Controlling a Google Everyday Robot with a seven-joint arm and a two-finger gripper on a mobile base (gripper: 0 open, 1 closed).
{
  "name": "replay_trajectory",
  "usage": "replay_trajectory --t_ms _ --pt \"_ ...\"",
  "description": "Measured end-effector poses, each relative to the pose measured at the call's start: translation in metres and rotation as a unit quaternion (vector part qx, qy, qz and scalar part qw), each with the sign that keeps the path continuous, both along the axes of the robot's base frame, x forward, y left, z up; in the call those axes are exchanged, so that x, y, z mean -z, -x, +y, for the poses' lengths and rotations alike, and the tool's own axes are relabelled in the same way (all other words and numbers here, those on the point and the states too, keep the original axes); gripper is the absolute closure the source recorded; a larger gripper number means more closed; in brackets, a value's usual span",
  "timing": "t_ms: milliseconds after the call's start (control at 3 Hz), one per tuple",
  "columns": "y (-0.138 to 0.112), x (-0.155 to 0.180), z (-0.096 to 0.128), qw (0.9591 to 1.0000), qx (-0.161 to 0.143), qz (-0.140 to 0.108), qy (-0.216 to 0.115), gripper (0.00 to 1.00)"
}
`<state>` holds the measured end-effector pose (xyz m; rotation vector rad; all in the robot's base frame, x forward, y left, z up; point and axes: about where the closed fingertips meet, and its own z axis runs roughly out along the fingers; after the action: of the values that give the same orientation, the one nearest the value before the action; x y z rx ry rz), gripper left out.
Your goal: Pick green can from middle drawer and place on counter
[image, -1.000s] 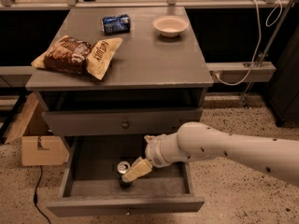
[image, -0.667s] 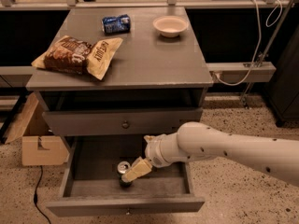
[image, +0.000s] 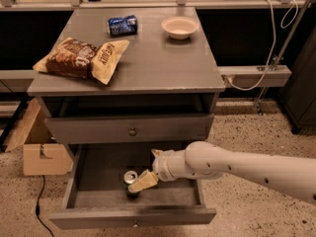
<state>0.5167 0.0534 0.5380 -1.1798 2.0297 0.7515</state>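
Note:
The green can [image: 130, 181] stands upright on the floor of the open middle drawer [image: 170, 197], near its front and left of centre, silver top showing. My gripper [image: 143, 180] is down inside the drawer at the can's right side, touching or almost touching it, and the white arm [image: 232, 168] reaches in from the right. The counter [image: 158, 58] is the grey cabinet top above.
On the counter lie a chip bag [image: 81, 58] at the left, a blue can [image: 122, 25] on its side at the back, and a white bowl [image: 179, 27] at the back right. A shut drawer front with a knob [image: 132, 131] is above the open drawer. A cardboard box [image: 42, 154] stands on the floor at the left.

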Motion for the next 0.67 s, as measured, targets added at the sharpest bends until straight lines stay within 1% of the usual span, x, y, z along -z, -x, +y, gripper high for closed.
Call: replay_trajectory --t_ms 333,667 --pt "-0.012 0.037 0.013 0.9999 0.000 0.000 -0.011 0.00" --pt "-0.019 0.064 0.028 0.9996 -0.017 -0.011 -0.018 0.00"
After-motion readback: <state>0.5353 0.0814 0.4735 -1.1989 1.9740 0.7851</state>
